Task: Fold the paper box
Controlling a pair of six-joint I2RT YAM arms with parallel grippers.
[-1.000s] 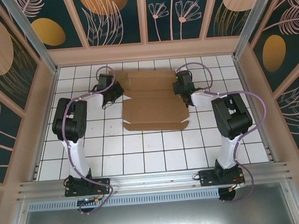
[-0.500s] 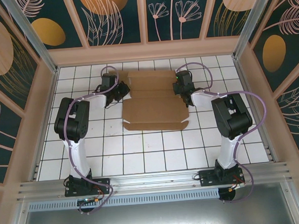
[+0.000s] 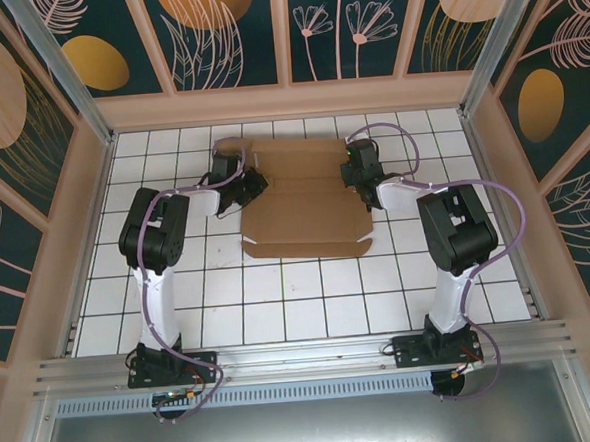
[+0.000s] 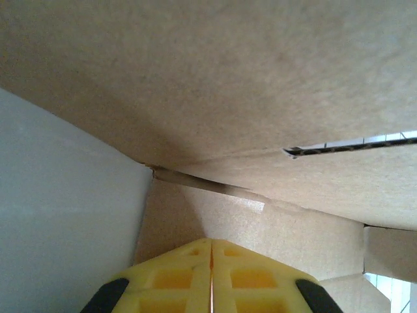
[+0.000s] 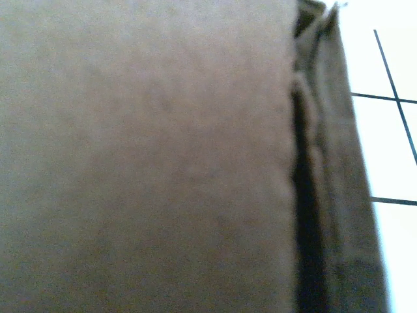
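Note:
The paper box (image 3: 305, 215) is a brown cardboard sheet with flaps, lying mostly flat at the back middle of the white tiled table. My left gripper (image 3: 256, 182) is at the box's left edge, pointing right. In the left wrist view its yellow fingers (image 4: 189, 277) are pressed together with nothing between them, tucked under a raised cardboard flap (image 4: 228, 78). My right gripper (image 3: 355, 174) sits at the box's right edge. The right wrist view is up against a cardboard panel (image 5: 143, 156), and its fingers are hidden there.
Tan enclosure walls (image 3: 288, 99) ring the tiled table (image 3: 300, 301) at the back and sides. An aluminium rail (image 3: 303, 356) runs along the near edge by the arm bases. White tiles (image 5: 391, 143) show beside the cardboard's edge in the right wrist view.
My left gripper has moved right, from beside the box's left flap to its left edge and under the cardboard. The right arm and the sheet have stayed put.

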